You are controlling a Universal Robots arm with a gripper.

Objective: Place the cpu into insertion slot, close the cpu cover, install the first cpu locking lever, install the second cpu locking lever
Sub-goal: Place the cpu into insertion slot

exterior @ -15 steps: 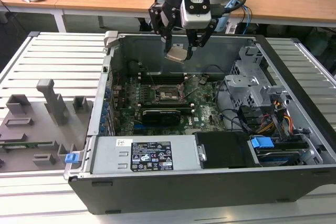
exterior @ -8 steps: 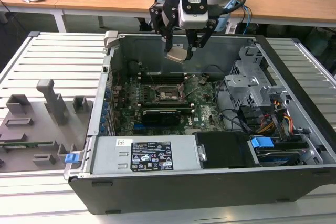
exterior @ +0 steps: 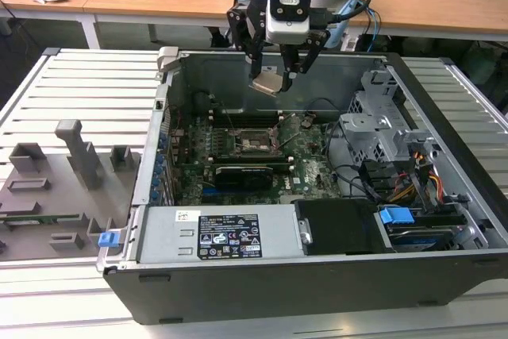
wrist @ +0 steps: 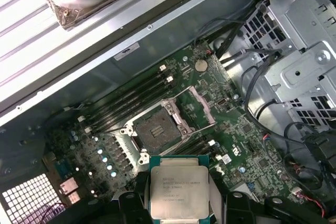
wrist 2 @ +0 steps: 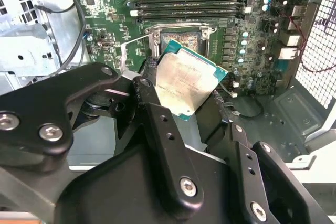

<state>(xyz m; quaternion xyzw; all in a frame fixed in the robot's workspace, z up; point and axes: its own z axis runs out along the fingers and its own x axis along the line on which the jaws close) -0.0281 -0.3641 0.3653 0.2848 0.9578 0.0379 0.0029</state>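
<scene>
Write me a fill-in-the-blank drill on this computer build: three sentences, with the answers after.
1. The gripper is shut on the square, silver-topped ___, holding it above the open computer case.
2. The insertion slot on the green motherboard is ___.
3. The cpu cover at the slot's edge stands ___.
Missing words: cpu; empty; open.
</scene>
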